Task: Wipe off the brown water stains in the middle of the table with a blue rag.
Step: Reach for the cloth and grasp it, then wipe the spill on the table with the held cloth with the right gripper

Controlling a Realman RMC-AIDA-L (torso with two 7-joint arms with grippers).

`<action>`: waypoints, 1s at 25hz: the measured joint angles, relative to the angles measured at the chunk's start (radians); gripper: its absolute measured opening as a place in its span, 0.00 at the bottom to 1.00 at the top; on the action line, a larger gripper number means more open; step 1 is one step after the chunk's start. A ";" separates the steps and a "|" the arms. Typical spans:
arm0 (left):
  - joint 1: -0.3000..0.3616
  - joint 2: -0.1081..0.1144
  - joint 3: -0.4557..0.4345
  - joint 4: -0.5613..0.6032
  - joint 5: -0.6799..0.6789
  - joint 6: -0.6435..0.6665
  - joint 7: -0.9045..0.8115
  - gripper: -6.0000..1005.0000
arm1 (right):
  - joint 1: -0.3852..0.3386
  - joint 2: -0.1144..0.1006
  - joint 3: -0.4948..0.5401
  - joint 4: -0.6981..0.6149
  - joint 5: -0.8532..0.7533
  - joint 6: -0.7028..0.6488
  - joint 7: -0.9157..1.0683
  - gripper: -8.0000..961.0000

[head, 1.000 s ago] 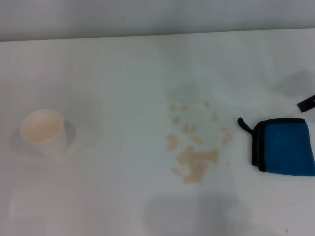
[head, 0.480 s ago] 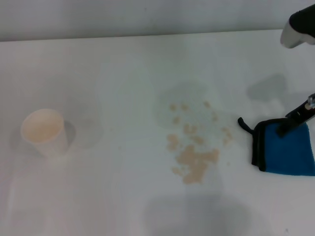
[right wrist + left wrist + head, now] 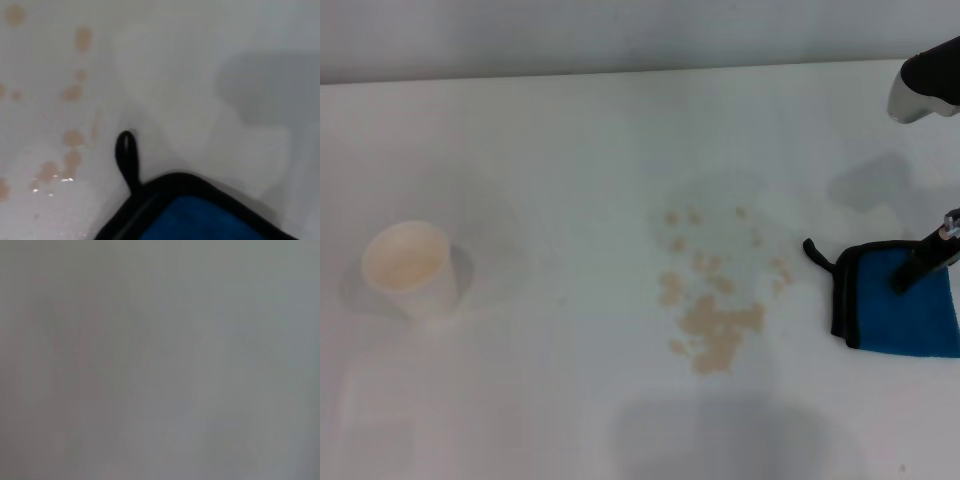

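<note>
Blue rag (image 3: 905,300) lies flat at right edge of frame, stains (image 3: 715,290) mid-frame, unwiped. Right gripper (image 3: 920,265) descends over rag, presumably to pick it up; finger state can't be told.

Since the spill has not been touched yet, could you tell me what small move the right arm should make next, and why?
Probably it should close on the blue rag. The right gripper has a finger tip down on the cloth's upper part, while the brown stains lie untouched to the rag's left on the table. The state of the fingers can't be told.
</note>
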 joint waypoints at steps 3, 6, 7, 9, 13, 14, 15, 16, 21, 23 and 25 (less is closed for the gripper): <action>-0.001 -0.001 0.000 0.000 0.000 0.000 0.000 0.87 | 0.001 0.000 0.005 0.007 -0.014 -0.013 -0.007 0.85; -0.005 -0.003 0.000 0.000 0.001 0.005 0.000 0.87 | 0.002 0.000 0.006 0.009 -0.032 -0.028 -0.008 0.85; -0.007 -0.004 0.000 0.000 0.001 0.008 0.000 0.87 | 0.003 -0.001 0.007 0.013 -0.039 -0.033 -0.009 0.85; -0.010 -0.005 0.000 0.000 0.001 0.009 0.000 0.87 | 0.010 -0.002 0.007 0.030 -0.046 -0.038 -0.012 0.84; -0.012 -0.007 0.000 0.000 0.001 0.009 0.000 0.87 | 0.032 -0.002 0.007 0.090 -0.047 -0.051 -0.028 0.83; -0.014 -0.007 0.000 0.000 0.001 0.009 0.000 0.87 | 0.038 -0.002 0.007 0.101 -0.045 -0.056 -0.032 0.83; -0.015 -0.007 0.000 -0.001 0.002 0.010 0.000 0.87 | 0.043 -0.001 0.007 0.110 -0.043 -0.060 -0.035 0.83; -0.016 -0.007 0.000 -0.002 0.003 0.010 0.000 0.87 | 0.047 0.000 0.007 0.116 -0.042 -0.064 -0.038 0.83; -0.017 -0.007 0.000 -0.005 0.005 0.012 0.000 0.87 | 0.056 0.001 0.012 0.112 -0.040 -0.070 -0.041 0.78; -0.017 -0.007 0.000 -0.007 0.004 0.012 0.000 0.87 | 0.059 0.002 0.023 0.111 -0.040 -0.072 -0.045 0.70; -0.017 -0.007 0.000 -0.010 0.003 0.012 0.000 0.87 | 0.061 0.003 0.031 0.111 -0.040 -0.073 -0.049 0.63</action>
